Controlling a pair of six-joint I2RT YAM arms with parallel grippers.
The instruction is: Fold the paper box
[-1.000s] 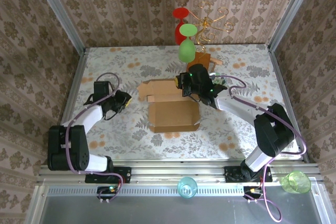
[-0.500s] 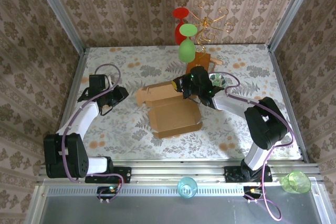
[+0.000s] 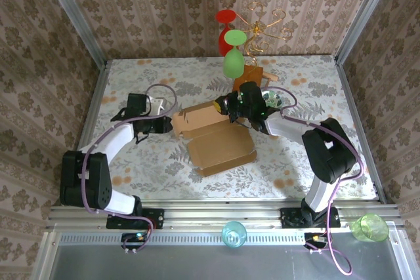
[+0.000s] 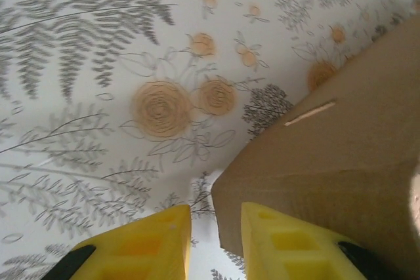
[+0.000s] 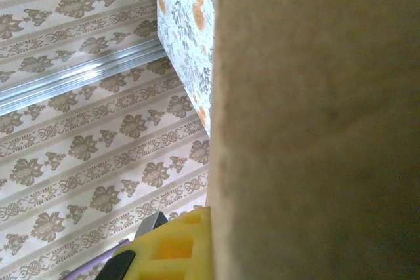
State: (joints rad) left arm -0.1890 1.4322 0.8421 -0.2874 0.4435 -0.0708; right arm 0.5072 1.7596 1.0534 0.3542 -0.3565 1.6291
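- right gripper (image 3: 225, 105): clamped tight on the far flap of the plain light-brown corrugated cardboard paper box (image 3: 220, 145), apparently to stand that flap up.
- left gripper (image 4: 215, 213): fingers narrowly apart and empty, just at the box's left corner, probably to brace it.
- the box lies between both grippers, open side up, long edges running left-right and slightly skewed.
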